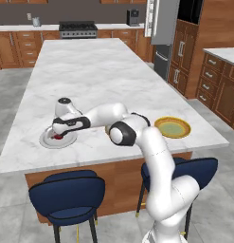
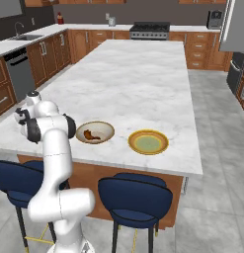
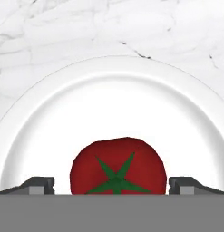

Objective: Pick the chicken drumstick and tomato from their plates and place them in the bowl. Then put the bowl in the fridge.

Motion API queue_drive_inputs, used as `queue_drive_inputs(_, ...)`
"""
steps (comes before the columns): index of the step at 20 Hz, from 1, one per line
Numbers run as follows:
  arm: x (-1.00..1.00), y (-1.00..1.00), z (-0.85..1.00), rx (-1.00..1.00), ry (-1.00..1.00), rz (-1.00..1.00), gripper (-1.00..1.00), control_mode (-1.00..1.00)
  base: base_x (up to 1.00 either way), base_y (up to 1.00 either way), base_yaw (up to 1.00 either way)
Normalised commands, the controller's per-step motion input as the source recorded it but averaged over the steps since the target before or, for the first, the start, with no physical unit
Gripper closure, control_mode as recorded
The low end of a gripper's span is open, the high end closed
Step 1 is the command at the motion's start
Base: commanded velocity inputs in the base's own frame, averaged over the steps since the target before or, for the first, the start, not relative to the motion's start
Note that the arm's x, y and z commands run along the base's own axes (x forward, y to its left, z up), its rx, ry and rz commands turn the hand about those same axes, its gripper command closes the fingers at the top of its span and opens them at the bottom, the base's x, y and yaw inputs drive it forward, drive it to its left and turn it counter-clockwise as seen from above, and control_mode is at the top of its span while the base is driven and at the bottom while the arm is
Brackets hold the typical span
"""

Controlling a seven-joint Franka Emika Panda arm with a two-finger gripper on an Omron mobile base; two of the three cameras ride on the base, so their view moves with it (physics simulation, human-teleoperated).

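The glossy red tomato [image 3: 118,167] with a green star-shaped top lies on the plain light grey plate [image 3: 113,97] near the island's front left edge. My gripper [image 3: 112,186] is open, low over this plate [image 1: 46,140], with one dark fingertip [image 3: 38,185] on each side of the tomato [image 1: 57,137] and apart from it. The chicken drumstick [image 2: 91,135] lies inside the tan-rimmed bowl [image 2: 106,129]. To its right is the yellow-rimmed plate [image 2: 148,142], with nothing on it [image 1: 172,127]. The grey fridge [image 1: 165,23] stands at the far right, its door open.
The marble island [image 1: 90,76] stretches far back. Two blue stools [image 1: 66,192] [image 1: 196,168] stand against its front edge. A stove [image 1: 78,29] and wooden cabinets line the back wall. A sink [image 2: 24,37] is on the left counter.
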Motion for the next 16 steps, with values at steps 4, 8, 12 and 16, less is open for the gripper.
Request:
queue_drive_inputs(4, 0.02, 0.09, -0.27, -0.02, 0.12, 0.02, 1.0, -1.0, 0.0, 0.0, 0.0)
queue_drive_inputs(8, 0.0, -0.01, -0.11, -0.02, 0.07, 0.05, 1.0, -1.0, 0.0, 0.0, 0.0)
queue_drive_inputs(12, -0.14, -0.28, 0.19, 0.0, -0.01, 0.12, 1.0, -1.0, 0.0, 0.0, 0.0)
queue_drive_inputs(16, -0.39, -0.45, 0.27, -0.02, -0.04, 0.19, 1.0, -1.0, 0.0, 0.0, 0.0)
